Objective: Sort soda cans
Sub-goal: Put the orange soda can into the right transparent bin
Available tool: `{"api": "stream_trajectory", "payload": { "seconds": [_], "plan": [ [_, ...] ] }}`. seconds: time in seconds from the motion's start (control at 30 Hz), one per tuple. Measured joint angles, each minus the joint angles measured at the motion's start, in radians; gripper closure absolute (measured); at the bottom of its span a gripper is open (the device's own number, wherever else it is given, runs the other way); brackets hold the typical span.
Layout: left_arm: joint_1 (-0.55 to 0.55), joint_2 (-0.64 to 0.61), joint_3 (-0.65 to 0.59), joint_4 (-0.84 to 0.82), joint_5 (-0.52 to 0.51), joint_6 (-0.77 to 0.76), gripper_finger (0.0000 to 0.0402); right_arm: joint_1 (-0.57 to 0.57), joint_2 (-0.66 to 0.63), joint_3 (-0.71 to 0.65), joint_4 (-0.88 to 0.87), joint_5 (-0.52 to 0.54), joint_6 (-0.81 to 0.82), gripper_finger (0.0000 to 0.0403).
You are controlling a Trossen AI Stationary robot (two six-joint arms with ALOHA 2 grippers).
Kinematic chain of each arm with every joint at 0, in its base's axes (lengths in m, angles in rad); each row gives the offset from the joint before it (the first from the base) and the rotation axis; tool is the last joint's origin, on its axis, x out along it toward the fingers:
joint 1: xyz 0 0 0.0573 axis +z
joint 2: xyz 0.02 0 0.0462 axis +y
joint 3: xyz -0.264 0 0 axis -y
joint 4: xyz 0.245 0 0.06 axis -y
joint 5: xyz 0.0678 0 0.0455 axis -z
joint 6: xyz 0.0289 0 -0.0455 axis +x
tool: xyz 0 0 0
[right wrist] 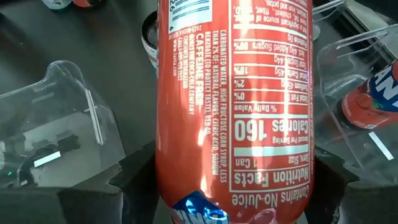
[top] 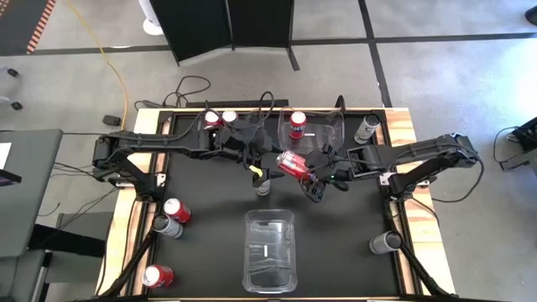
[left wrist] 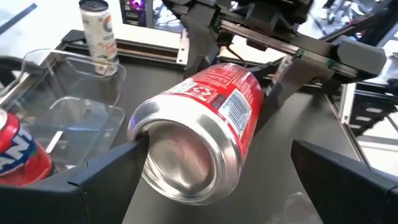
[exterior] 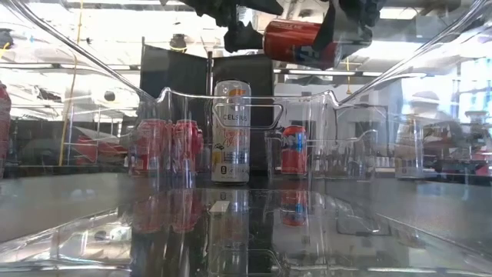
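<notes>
Filling the right wrist view, a red soda can (right wrist: 236, 106) lies sideways between the right gripper (top: 312, 172) fingers (right wrist: 134, 180), which clamp its body above mid-bench (top: 210, 252), apparently a handover. Opposite it, the left gripper (left wrist: 217, 180) fingers (left wrist: 106, 180) stand spread wide around the can's base, seemingly about to close on it, near the far clear bin (top: 336, 126).

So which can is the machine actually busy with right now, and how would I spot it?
Look at the middle of the black table, just in front of the clear bin at the far edge. There a red can hangs in the air, lying on its side, clamped in the right tool, with the left tool open beside it. Every other can stands upright on the table or in a bin.
</notes>
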Motion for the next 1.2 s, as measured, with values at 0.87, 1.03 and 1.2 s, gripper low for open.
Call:
{"api": "stream_trajectory", "payload": {
  "seconds": [0.87,1.03,1.2],
  "plan": [
    [-0.037,-0.013,-0.002,0.001,-0.095,0.013,0.0001,-0.003,0.000,0.003,-0.084,0.047,0.039,0.0101],
    [-0.048,-0.036,0.000,0.006,-0.029,0.048,0.0001,-0.010,0.000,0.003,-0.071,0.052,0.036,0.0101],
    [-0.044,-0.046,-0.001,-0.007,-0.038,0.068,0.0001,0.006,-0.003,0.003,-0.018,0.047,-0.001,0.0101]
  ]
}}
